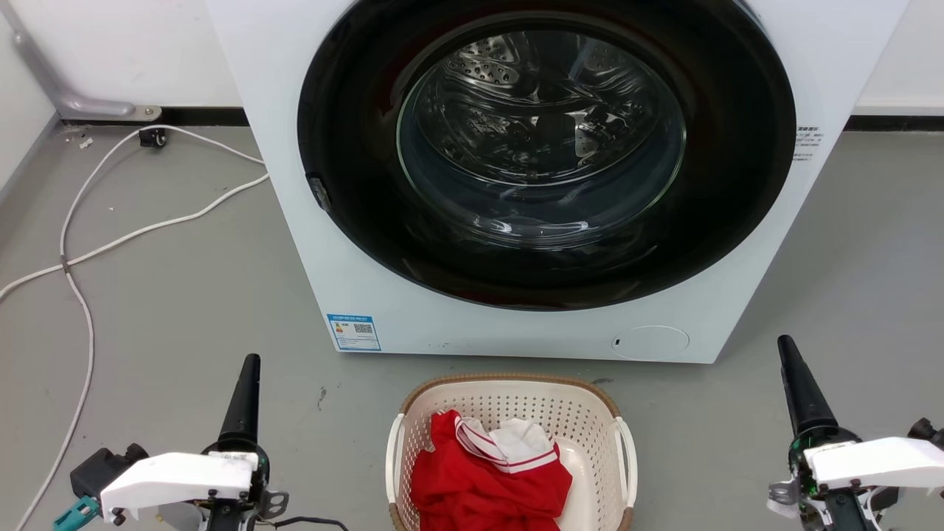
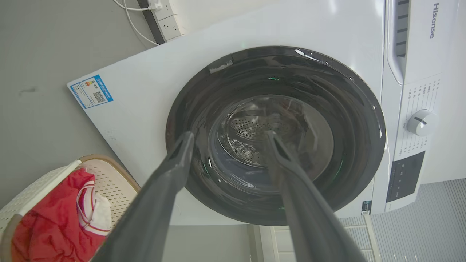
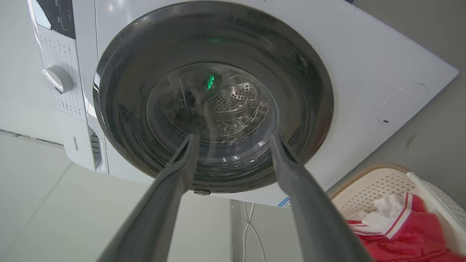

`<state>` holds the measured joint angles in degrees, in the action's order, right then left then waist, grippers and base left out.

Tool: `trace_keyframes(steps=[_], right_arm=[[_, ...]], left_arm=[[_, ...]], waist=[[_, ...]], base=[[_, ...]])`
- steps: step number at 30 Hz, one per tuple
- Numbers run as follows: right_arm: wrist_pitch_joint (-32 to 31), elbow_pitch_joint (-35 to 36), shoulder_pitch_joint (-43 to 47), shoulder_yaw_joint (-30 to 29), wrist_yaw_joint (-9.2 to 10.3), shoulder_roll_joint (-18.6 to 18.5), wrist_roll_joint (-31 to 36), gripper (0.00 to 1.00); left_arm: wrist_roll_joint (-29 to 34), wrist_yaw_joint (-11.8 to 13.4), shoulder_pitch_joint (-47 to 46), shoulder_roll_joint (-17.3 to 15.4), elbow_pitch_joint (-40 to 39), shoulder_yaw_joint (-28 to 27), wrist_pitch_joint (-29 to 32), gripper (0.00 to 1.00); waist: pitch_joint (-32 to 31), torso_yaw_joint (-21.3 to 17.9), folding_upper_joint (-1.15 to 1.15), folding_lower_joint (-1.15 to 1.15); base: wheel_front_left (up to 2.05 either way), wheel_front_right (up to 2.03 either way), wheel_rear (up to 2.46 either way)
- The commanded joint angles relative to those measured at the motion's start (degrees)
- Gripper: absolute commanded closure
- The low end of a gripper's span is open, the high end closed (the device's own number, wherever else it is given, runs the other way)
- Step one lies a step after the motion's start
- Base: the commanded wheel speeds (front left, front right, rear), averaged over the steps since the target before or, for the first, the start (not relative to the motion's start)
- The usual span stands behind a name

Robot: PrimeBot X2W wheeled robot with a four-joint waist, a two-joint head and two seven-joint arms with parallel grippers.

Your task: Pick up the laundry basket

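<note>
Grey floor (image 1: 184, 310): bare surface under everything, with the machine standing far and the basket near.
Washing machine (image 1: 295, 221): white front-loader, its dark round door facing the robot and the steel drum visible behind the glass.
Laundry basket (image 1: 516, 405): on the floor at near centre, just in front of the machine's base with a strip of floor between. It sits between the two tools and touches neither. Lifted by one handle, or with the arms at uneven heights, it would probably tip and spill the clothing. The far rim could also knock the machine. It is cream perforated plastic, rounded-rectangular, upright, with a brown woven-look rim.
Left tool (image 2: 229, 135): fingers spread apart and holding nothing; it hovers left of the basket, well apart.
Right tool (image 3: 233, 136): likewise spread and empty, right of the basket.
Red garment (image 1: 479, 487): heaped inside with white cloth; a finger could snag it instead of a handle.
Side handles (image 1: 391, 457): thin white loops, one on each side. A shallow grasp on the smooth plastic would likely slip.
Cable (image 1: 147, 228): white, loose on the floor at far left.
</note>
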<state>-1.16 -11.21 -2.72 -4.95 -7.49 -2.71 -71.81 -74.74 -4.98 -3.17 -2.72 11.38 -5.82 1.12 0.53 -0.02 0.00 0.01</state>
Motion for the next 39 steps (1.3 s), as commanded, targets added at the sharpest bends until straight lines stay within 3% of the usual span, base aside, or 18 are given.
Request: trace_keyframes(steps=[1, 4, 12, 39], right_arm=[[0.58, 1.58, -0.24, 0.33, 0.0, -0.21, 2.88, 0.0], [1.78, 2.74, 0.2, 1.23, 0.0, -0.21, 10.45, 0.0], [3.52, 4.0, 1.03, 2.34, 0.0, -0.22, 20.82, 0.0], [8.5, 5.89, 3.39, 4.97, 0.0, -0.24, 44.96, 0.0]], left_arm=[[2.29, 0.35, -0.34, -0.11, -1.54, 0.25, -0.58, 0.0], [7.96, 1.5, 0.16, -0.12, -2.64, 1.15, -1.75, 0.0], [15.75, 3.07, 0.93, -0.13, -3.82, 2.32, -3.54, 0.0], [35.67, 4.21, 3.18, -0.17, -4.24, 4.49, -8.51, 0.0]], waist=[[0.02, 0.01, 0.0, 0.0], [0.12, 0.04, 0.0, 0.0], [0.19, 0.07, 0.0, 0.0], [0.38, 0.11, 0.0, -0.01]], base=[[0.0, 0.0, 0.0], [0.0, 0.0, 0.0], [0.0, 0.0, 0.0], [0.0, 0.0, 0.0]])
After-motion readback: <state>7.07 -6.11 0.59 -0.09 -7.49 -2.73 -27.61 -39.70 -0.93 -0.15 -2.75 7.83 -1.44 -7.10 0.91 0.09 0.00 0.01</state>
